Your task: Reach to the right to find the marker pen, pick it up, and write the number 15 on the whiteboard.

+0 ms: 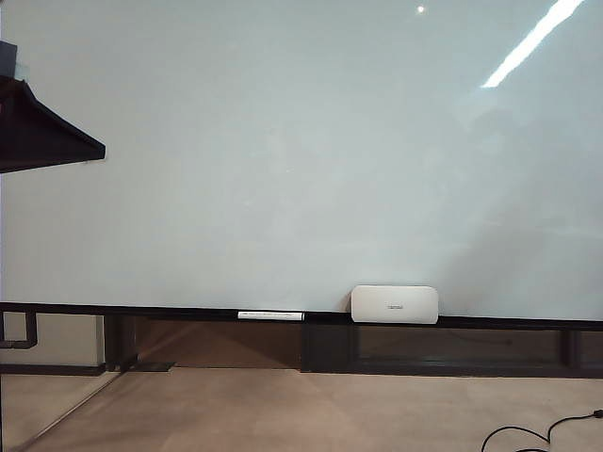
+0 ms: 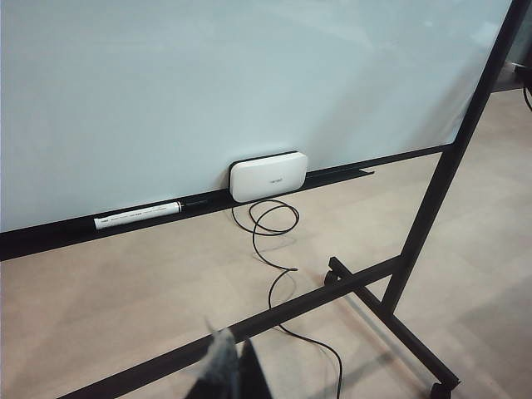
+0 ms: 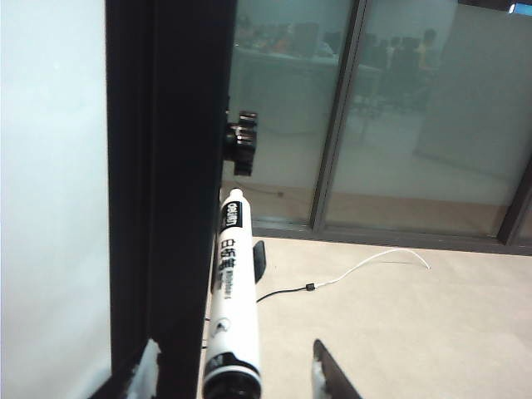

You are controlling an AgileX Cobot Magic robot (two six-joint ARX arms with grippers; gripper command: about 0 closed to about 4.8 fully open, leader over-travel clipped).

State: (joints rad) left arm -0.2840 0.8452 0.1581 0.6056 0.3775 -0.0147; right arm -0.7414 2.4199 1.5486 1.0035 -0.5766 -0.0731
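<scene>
The whiteboard (image 1: 301,160) fills the exterior view, and the number 15 is not in view on it. Only my left gripper shows there. In the right wrist view the marker pen (image 3: 233,283), white with black print and a black end, stands along the board's dark side frame (image 3: 166,191). My right gripper (image 3: 237,374) is open, and the pen's black end sits between its fingertips (image 3: 331,374) without being touched. My left gripper (image 2: 234,366) hangs shut and empty over the floor in front of the board (image 2: 208,83).
A white rounded box (image 1: 395,304) and a slim white stick (image 1: 270,315) lie on the board's bottom rail. The board's black wheeled stand (image 2: 416,249) and a black cable (image 2: 274,249) lie on the floor. A knob (image 3: 241,141) juts from the frame. My left gripper, a dark angular shape (image 1: 47,132), hangs upper left.
</scene>
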